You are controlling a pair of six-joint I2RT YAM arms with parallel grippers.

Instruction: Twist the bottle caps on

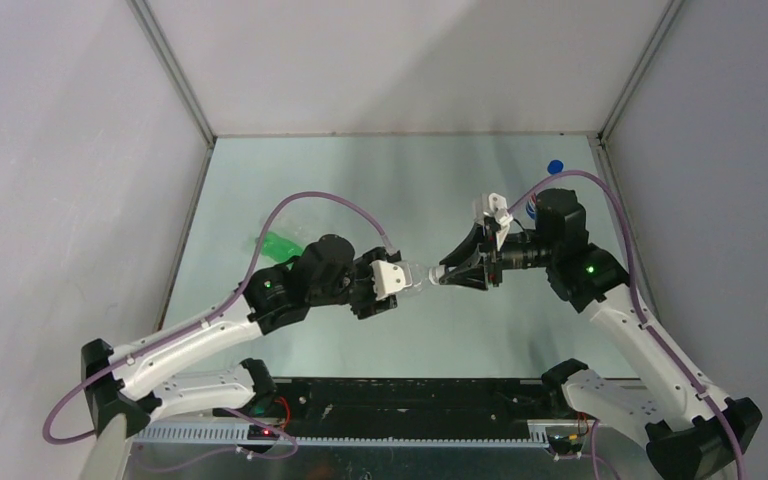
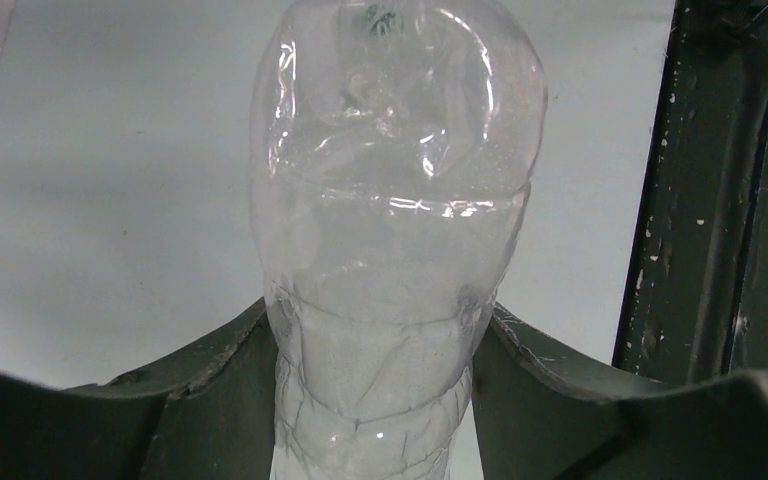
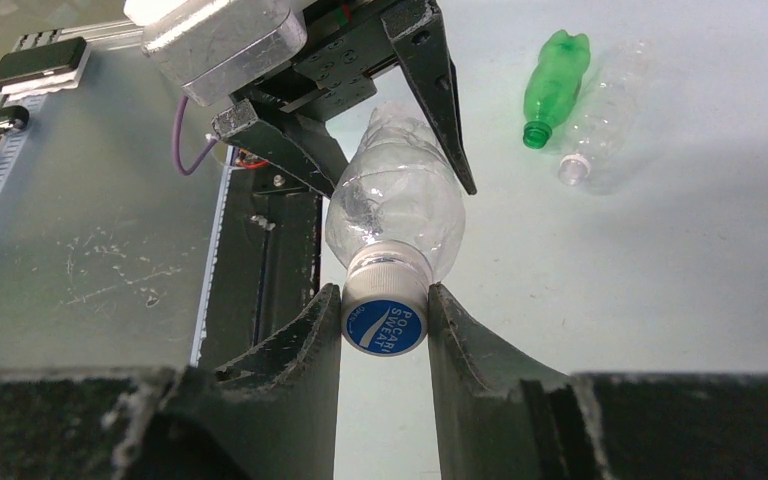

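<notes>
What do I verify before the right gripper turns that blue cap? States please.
1. Hold of the left gripper on the clear bottle: ok, clamped around the body.
2. Hold of the right gripper on the blue cap: ok, a finger on each side.
3. Cap sitting on the neck: ok.
4. Threads engaged, and how far: cannot tell.
5. Bottle wall uncrushed: not ok, creased near the grip.
6. The green bottle clear of both grippers: ok, lying capped off to the side.

A clear bottle (image 3: 395, 205) has a blue cap (image 3: 384, 327) lettered white; beside the green bottle (image 3: 554, 82), a transparent bottle (image 3: 612, 110) has a white cap (image 3: 573, 170).
</notes>
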